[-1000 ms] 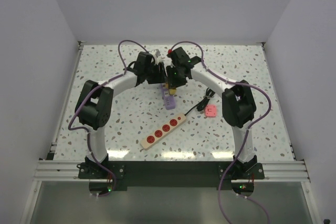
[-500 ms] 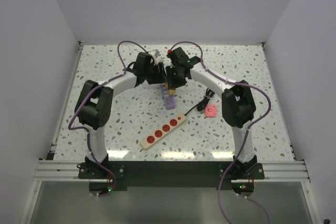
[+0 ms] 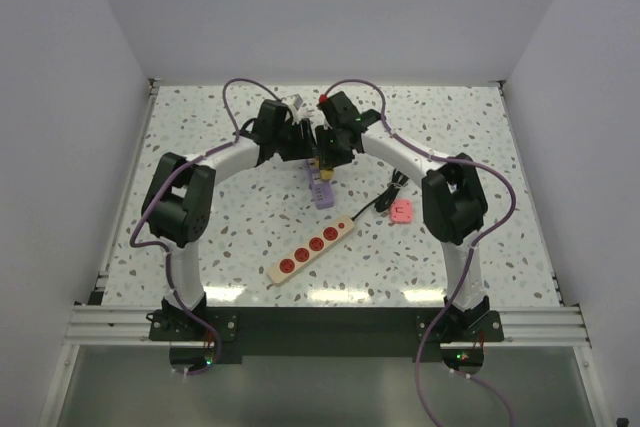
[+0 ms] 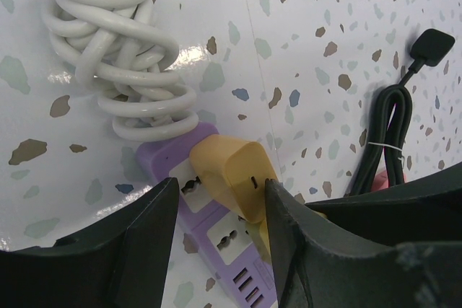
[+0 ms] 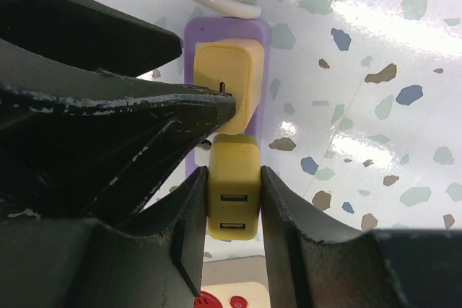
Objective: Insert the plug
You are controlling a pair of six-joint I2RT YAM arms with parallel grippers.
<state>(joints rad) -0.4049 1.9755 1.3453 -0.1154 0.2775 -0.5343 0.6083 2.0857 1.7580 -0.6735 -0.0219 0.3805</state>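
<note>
- Currently the right gripper (image 5: 232, 178) is pressed onto the yellow charger plug (image 5: 232, 210), a rectangular plastic block with two USB ports. One finger bears on each long side, and the ports face the wrist camera.
- This side grip leaves the pin face free to point down at the purple plastic power strip (image 4: 151, 160), over which the plug is held. Whether its pins have entered a socket cannot be told.
- The left gripper (image 4: 220, 200) stands spread astride a second, rounded yellow adapter (image 4: 234, 171) sitting on the strip near its cable end. One finger touches the adapter; the other shows a gap. Judged purpose: bracing the strip against sliding.
- The two yellow bodies sit just beside each other, so clearance for insertion is tight.
- Outward, the strip's white coiled cable (image 4: 123, 55) lies bunched on the speckled tabletop (image 4: 325, 19). A cream strip with red sockets (image 3: 312, 249) lies nearer the arm bases, well apart.
</note>
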